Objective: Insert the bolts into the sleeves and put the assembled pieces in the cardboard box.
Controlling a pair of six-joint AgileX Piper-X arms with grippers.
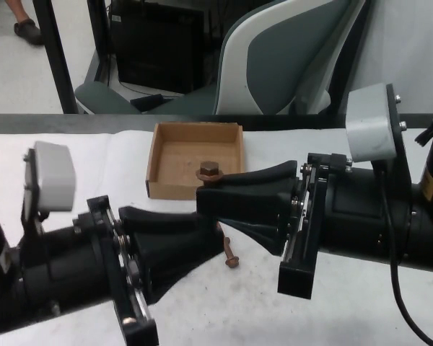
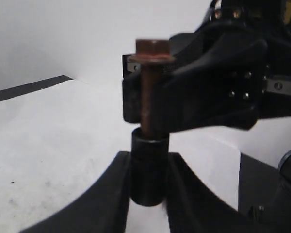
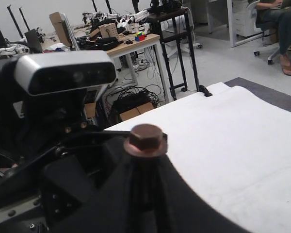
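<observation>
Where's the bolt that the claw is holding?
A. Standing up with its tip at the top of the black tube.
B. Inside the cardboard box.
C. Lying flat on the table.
A: the right claw holds the bolt upright, its tip at the mouth of the sleeve, which is gripped in the left claw.

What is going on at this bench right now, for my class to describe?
The left gripper holds a black sleeve upright. The right gripper holds a rusty bolt head-up directly above it, tip at the sleeve's mouth and most of the shank outside. A second bolt lies on the white bench, with the open cardboard box beyond.
</observation>
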